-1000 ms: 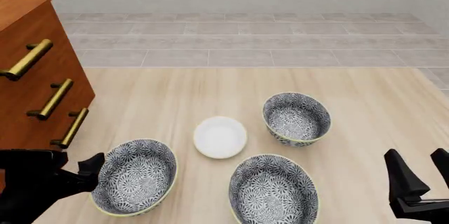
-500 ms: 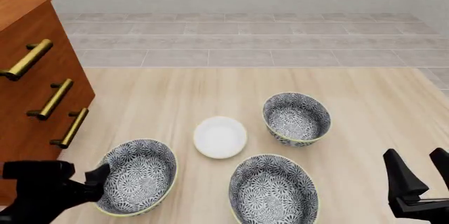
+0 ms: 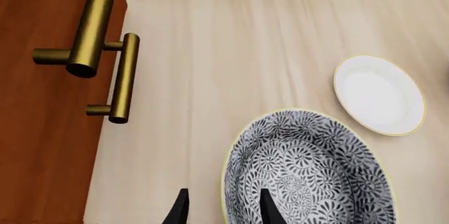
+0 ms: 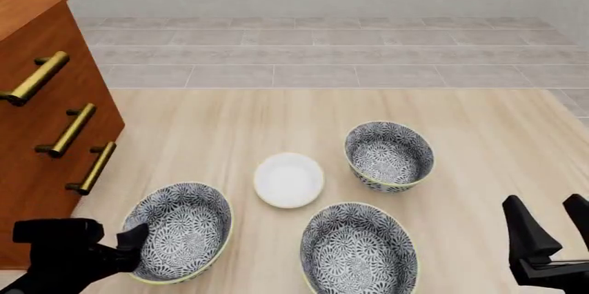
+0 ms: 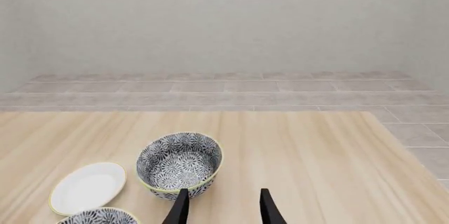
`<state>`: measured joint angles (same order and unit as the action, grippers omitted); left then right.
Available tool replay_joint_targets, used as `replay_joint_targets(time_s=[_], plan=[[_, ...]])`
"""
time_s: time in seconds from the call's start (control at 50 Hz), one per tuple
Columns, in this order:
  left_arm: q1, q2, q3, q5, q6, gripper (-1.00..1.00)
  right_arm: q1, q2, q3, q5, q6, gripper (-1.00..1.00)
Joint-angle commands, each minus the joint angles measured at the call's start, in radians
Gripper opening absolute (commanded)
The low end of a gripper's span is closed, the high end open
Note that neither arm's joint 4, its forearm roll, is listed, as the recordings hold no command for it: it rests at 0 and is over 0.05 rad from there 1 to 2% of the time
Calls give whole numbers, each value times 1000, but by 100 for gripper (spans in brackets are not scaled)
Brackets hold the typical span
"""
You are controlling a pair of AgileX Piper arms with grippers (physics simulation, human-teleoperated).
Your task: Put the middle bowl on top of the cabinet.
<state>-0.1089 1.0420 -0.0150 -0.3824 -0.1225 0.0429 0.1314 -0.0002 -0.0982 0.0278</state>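
The middle bowl [image 4: 179, 232], grey-and-white floral with a thin yellow-green rim, sits on the table at the front left, just right of the cabinet [image 4: 46, 135]. My left gripper [image 4: 131, 244] is open at the bowl's near-left edge. In the left wrist view the gripper [image 3: 224, 211] straddles the rim of the bowl [image 3: 308, 176], one finger inside and one outside. The reddish-brown cabinet [image 3: 42, 129] with brass handles stands close beside it. My right gripper [image 4: 552, 228] stands open and empty at the front right, far from the bowl.
A small white dish [image 4: 288, 180] lies mid-table. A smaller, darker patterned bowl [image 4: 390, 154] sits behind it to the right, and a large patterned bowl [image 4: 359, 252] at front centre. The right wrist view shows the small bowl [image 5: 179, 163] and the dish [image 5: 88, 187].
My left gripper has moved right and down to the middle bowl's rim, now straddling it. The bowls and the right arm have not moved.
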Motion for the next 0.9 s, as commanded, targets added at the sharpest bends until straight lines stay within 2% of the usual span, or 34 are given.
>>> replay_joint_targets(time_s=[0.02,0.32,0.38,0.68,0.7,0.9], plan=[[-5,87,13,-88,-13,100,-1,2,0,-2,2,100],[-18,65,14,-56,-25,100,-2,4,0,-4,5,100],[-17,91,14,-81,-26,100,-2,13,0,-13,6,100],[-22,35,14,-29,-36,100,-2,17,0,-16,9,100],[-21,32,13,-26,-37,-100,-2,19,0,-17,9,100],[-20,-21,12,15,-31,-100,-2,18,0,-17,12,100]])
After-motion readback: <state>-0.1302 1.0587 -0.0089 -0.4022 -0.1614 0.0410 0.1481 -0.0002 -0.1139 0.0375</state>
